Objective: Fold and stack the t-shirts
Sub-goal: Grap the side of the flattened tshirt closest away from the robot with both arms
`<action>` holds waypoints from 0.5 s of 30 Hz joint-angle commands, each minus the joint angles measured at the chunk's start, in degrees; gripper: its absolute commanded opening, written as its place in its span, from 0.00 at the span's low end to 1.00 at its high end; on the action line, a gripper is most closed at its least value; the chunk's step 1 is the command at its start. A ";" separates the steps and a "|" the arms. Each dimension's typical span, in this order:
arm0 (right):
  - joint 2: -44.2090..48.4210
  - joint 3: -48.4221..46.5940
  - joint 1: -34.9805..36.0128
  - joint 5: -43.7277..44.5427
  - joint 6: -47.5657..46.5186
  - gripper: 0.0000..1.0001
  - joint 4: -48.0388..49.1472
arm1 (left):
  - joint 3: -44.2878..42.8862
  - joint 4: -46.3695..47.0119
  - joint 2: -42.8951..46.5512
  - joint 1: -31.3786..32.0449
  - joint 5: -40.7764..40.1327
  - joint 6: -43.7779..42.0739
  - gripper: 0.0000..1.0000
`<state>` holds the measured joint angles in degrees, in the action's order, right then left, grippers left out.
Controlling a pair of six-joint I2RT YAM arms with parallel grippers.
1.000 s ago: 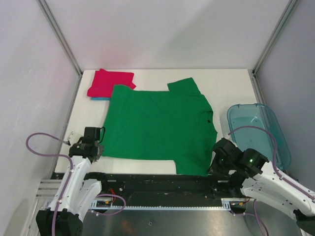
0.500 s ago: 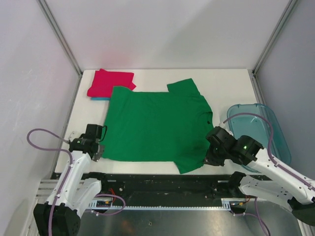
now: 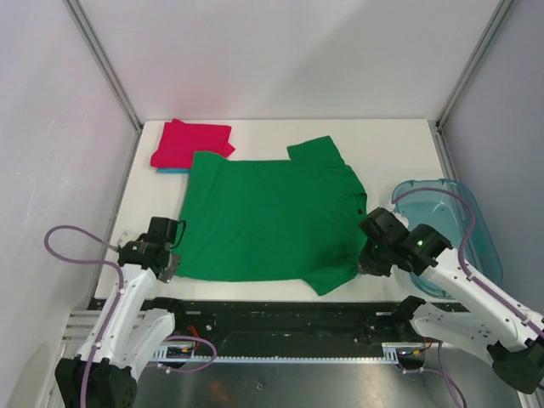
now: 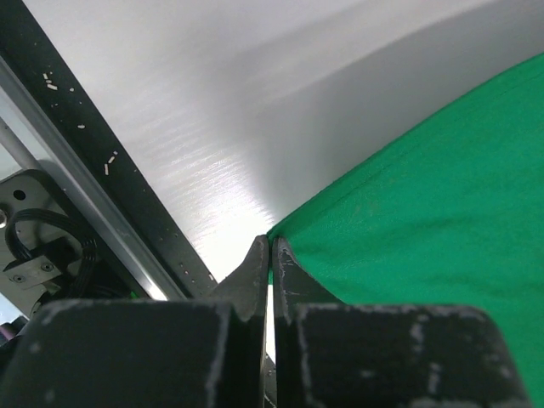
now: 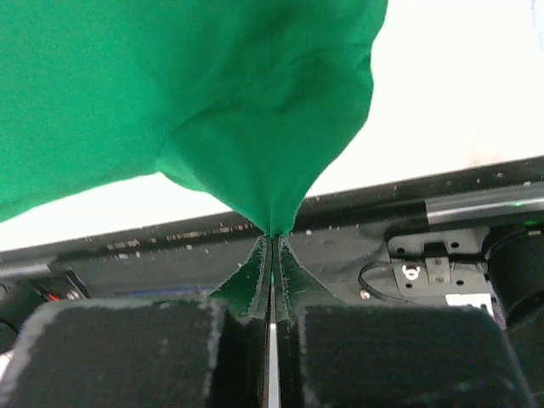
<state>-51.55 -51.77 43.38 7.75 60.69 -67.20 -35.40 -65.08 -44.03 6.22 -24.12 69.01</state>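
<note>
The green t-shirt (image 3: 272, 217) lies spread flat on the white table (image 3: 391, 149). My left gripper (image 3: 172, 262) is shut on its near left corner; in the left wrist view the fingertips (image 4: 270, 244) pinch the green hem (image 4: 425, 195). My right gripper (image 3: 364, 265) is shut on the near right corner, and the right wrist view shows green cloth (image 5: 212, 93) drawn into a peak between the closed fingers (image 5: 274, 238), lifted above the table's front rail. A folded magenta-red t-shirt (image 3: 191, 143) sits at the back left, on a light blue t-shirt (image 3: 174, 171) of which only an edge shows.
A translucent blue-green plastic bin (image 3: 463, 229) stands at the table's right edge, just behind my right arm. Grey walls close in the back and both sides. A black rail (image 3: 272, 310) runs along the near edge.
My right gripper has moved away from the near edge, lifting the green shirt's near right corner with it. The left gripper has barely moved.
</note>
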 commanded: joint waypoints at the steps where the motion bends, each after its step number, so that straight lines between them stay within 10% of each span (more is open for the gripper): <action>1: -0.85 -1.76 -6.35 0.40 -6.21 0.00 4.03 | -3.64 2.40 -6.01 1.15 -3.81 -1.00 0.00; 15: -21.62 -8.91 -19.69 -2.24 -20.57 0.00 23.50 | -20.94 21.41 -35.85 2.66 -7.34 -19.75 0.00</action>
<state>-68.36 -57.10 25.87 6.66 45.15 -52.53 -50.89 -50.37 -75.13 8.51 -28.86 55.00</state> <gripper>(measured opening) 0.009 0.008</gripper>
